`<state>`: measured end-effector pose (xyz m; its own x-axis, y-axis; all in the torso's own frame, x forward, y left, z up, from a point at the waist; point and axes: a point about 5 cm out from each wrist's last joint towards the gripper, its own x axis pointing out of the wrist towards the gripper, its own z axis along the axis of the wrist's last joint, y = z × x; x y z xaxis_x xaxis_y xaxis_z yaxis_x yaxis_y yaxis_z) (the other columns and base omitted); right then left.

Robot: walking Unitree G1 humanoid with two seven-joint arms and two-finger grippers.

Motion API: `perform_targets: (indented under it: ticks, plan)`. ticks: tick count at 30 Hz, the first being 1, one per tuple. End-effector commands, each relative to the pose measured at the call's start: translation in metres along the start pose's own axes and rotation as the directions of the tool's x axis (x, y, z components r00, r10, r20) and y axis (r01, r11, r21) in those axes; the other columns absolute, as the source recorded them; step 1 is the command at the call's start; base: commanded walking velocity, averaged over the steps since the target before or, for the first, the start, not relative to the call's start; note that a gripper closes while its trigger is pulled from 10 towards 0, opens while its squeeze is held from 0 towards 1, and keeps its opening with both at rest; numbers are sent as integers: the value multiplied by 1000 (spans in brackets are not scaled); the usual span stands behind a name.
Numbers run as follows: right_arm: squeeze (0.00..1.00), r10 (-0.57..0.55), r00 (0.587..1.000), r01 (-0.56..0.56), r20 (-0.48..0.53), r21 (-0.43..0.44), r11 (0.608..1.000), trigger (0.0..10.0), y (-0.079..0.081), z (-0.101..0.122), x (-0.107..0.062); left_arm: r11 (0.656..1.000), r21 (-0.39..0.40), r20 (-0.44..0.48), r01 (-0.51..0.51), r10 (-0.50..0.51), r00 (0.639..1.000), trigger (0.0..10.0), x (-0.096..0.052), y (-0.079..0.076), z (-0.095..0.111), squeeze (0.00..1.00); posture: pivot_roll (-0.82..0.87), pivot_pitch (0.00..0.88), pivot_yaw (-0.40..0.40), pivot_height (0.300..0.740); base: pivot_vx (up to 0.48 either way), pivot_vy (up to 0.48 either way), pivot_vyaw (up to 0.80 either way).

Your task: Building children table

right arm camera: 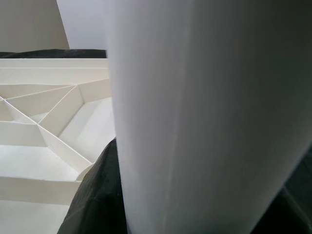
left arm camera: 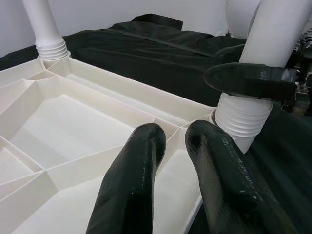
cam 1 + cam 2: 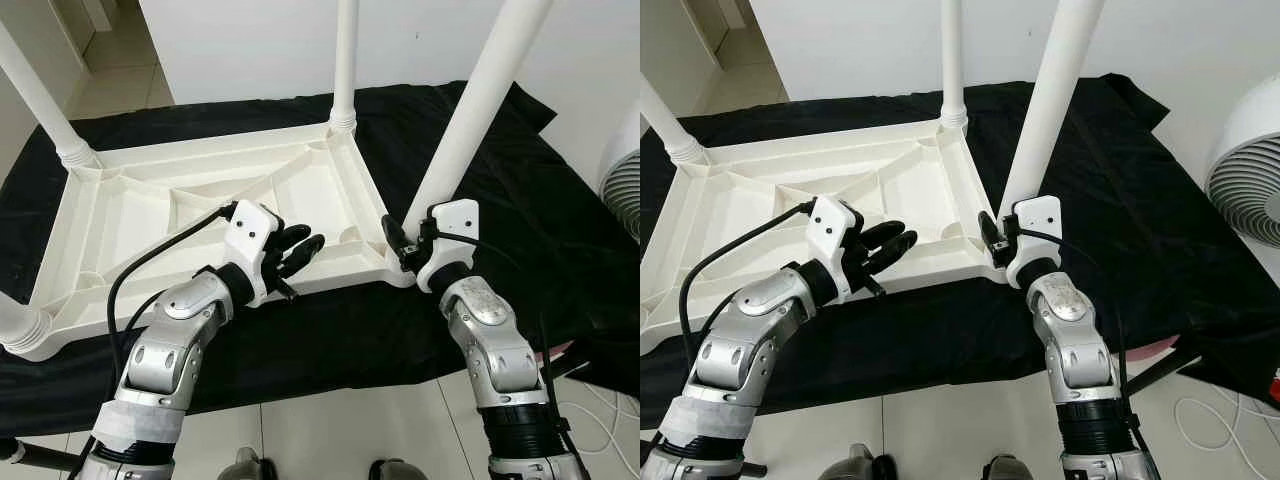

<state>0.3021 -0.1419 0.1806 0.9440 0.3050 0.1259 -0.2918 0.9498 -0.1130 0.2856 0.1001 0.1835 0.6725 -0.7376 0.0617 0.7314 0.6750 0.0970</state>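
The right tool [image 3: 405,243] is closed around the base of a white leg [image 3: 470,125] that is tilted at the near right corner of the upturned white table [image 3: 200,225]. The left tool [image 3: 300,250], fingers slightly parted and holding nothing, hovers over the table's near edge. The table lies with its long axis left to right on a black cloth [image 3: 500,200] spread over a raised work table.
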Motion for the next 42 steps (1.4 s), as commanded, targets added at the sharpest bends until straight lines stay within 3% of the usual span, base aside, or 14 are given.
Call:
perform_targets:
  ticks: [1,20,35,42]
  plan:
    - [0,-3,1000,3,-26,5,1000,10000,-1,-5,-1,1000,-9,-18,12,-13,1000,10000,-1,-1,-2,0,-85,97,67,740,0,0,0]
    - [0,18,999,-21,-34,-77,997,10000,-14,-8,5,992,-18,-55,125,-125,991,10000,-7,-19,-10,0,-84,89,61,740,0,0,0]
    - [0,222,973,-229,-55,-225,947,10000,-11,-14,-7,990,-15,-72,144,-144,987,10000,-8,-22,-12,0,-87,76,61,740,0,0,0]
    - [0,252,966,-260,-63,-222,940,10000,-14,-15,-10,990,-12,-74,144,-144,987,10000,-8,-21,-12,0,-91,77,62,740,0,0,0]
